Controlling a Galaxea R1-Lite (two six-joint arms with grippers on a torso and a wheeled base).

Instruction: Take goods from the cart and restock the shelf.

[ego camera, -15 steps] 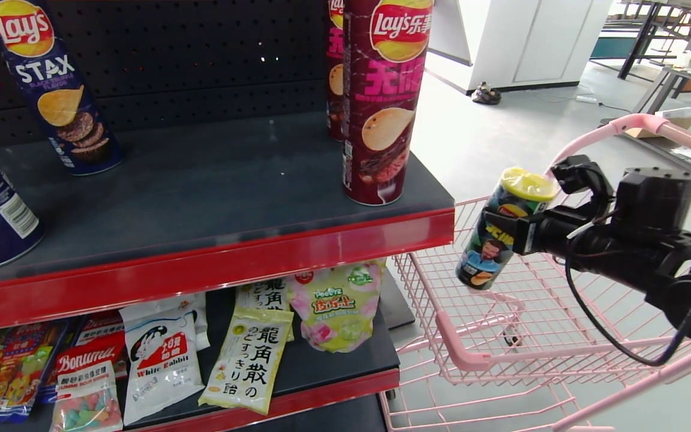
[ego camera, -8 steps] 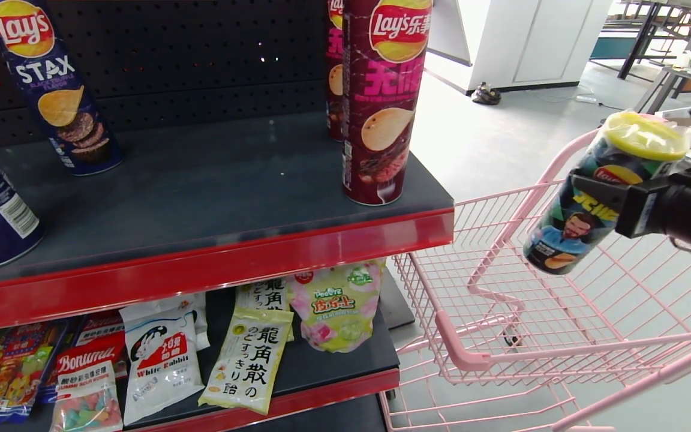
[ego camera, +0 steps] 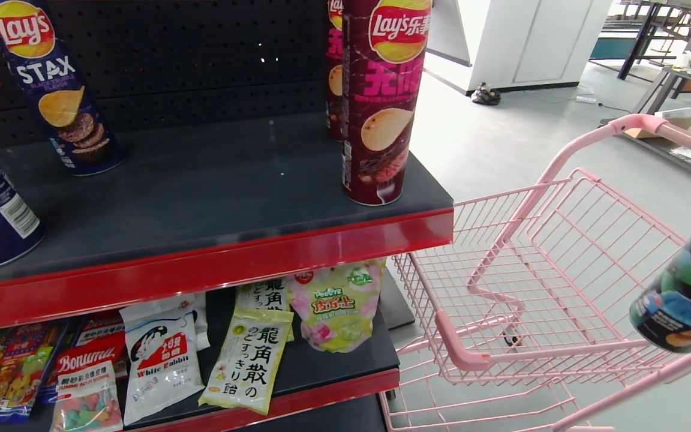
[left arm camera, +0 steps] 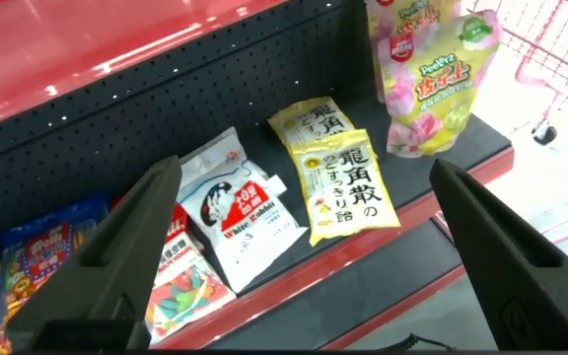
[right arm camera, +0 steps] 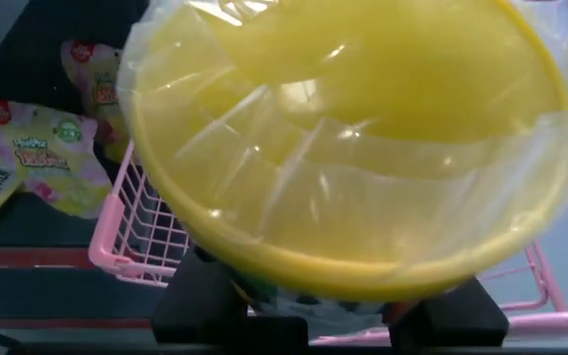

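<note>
A short chip can [ego camera: 684,300] with a dark, printed wall hangs at the head view's right edge, above the pink cart [ego camera: 537,198], partly cut off. Its yellow lid under clear film [right arm camera: 353,148] looms close in the right wrist view. My right gripper [right arm camera: 328,314] is shut on the can, with black fingers [right arm camera: 205,301] pressed on both sides below the lid. The left gripper [left arm camera: 304,177] stands open in front of the lower shelf, above a yellow candy bag [left arm camera: 348,182]. The dark upper shelf [ego camera: 201,180] has bare room between its cans.
Tall maroon chip cans [ego camera: 381,102] stand at the upper shelf's right end, and blue ones [ego camera: 57,84] at its left. Snack bags [ego camera: 159,354] lie on the lower shelf [ego camera: 315,360]. The cart's basket sits to the right of the shelf's red front edge [ego camera: 213,264].
My right arm has carried the chip can to the right and higher, from beside the shelf's corner to the head view's right edge. The arm itself has left that view.
</note>
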